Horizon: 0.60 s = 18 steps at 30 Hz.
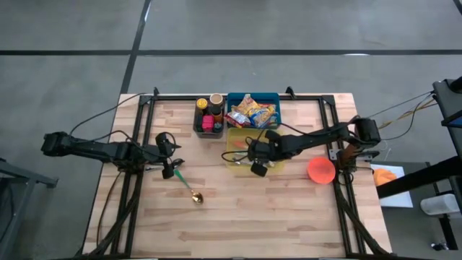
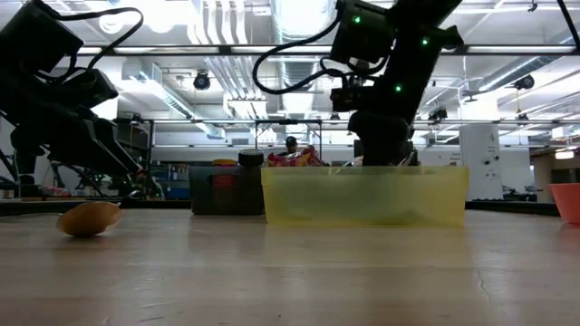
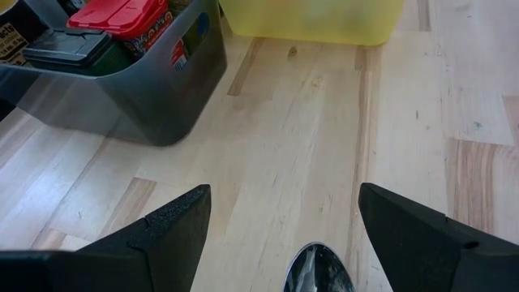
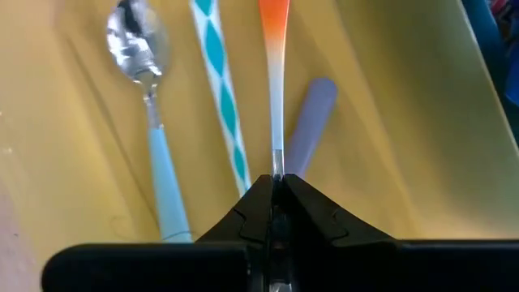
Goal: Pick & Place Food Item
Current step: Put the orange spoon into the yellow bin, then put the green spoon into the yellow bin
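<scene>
Right wrist view: right claw pinched on the orange-tipped utensil over the yellow bin.
Left claw spread wide at nine o'clock on the desk, gold spoon beside it; snack packets at twelve o'clock.

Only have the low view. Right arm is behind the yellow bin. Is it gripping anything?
Observer: Yes. The right gripper is shut on the thin end of an orange-tipped utensil inside the bin.
Operator: And the left gripper? I just see dark arm on that side.
Observer: The left gripper is open, fingers spread wide over the table, with a metal spoon's tip showing between them.
</scene>
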### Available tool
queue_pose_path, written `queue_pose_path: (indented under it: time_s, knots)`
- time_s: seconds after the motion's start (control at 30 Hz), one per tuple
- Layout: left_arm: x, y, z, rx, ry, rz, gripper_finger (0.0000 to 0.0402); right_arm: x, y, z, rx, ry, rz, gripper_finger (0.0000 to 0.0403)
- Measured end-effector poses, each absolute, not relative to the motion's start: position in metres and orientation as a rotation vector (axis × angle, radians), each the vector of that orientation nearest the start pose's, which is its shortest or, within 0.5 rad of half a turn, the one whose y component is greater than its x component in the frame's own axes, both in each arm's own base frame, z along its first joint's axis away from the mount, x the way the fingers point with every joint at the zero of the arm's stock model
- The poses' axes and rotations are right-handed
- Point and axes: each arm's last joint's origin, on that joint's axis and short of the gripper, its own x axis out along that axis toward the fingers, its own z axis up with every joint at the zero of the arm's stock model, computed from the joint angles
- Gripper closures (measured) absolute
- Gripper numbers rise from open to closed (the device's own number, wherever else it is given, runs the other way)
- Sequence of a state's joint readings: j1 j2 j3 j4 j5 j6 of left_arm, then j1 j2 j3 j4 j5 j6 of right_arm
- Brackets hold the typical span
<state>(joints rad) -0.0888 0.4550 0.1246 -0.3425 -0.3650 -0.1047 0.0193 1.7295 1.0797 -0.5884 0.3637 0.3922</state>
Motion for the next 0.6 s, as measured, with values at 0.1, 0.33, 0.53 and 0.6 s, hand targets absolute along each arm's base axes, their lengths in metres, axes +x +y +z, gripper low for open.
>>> queue_pose_path:
  time_s: [0.1,0.33,0.53,0.6]
  knots:
    - [0.109,0.001,0.138,0.052,0.642,0.300,0.0085,0.321,-0.008,0.171,0.133,1.120,-0.555,0.0378]
    - [0.109,0.001,0.138,0.052,0.642,0.299,0.0085,0.317,-0.011,0.164,0.187,1.103,-0.596,0.0335]
    - [0.109,0.001,0.138,0.052,0.642,0.299,0.0085,0.315,-0.012,0.161,0.205,1.103,-0.616,0.0276]
    - [0.109,0.001,0.138,0.052,0.642,0.299,0.0085,0.315,-0.012,0.162,0.206,1.100,-0.616,0.0266]
